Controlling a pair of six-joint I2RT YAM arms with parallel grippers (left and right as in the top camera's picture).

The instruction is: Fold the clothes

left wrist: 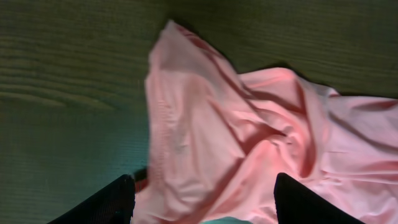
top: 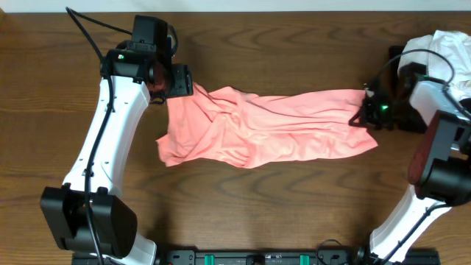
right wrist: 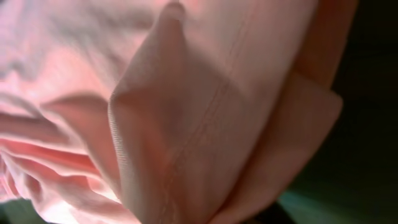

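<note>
The clothes [top: 265, 129], one salmon-pink shirt, lie crumpled in a long strip across the middle of the wooden table. My left gripper [top: 179, 87] is high above the shirt's left end. In the left wrist view this gripper [left wrist: 204, 180] is open, with its dark fingers [left wrist: 118, 202] wide apart and the pink fabric [left wrist: 249, 143] lying well below them. My right gripper [top: 366, 112] is at the shirt's right end and is shut on the fabric. In the right wrist view a seamed fold of the shirt [right wrist: 186, 124] fills the picture and hides the fingers.
White garments [top: 452, 48] are piled at the back right corner, behind the right arm. Bare wooden table [top: 257, 199] shows in front of the shirt. A black rail [top: 257, 258] runs along the front edge, between the two arm bases.
</note>
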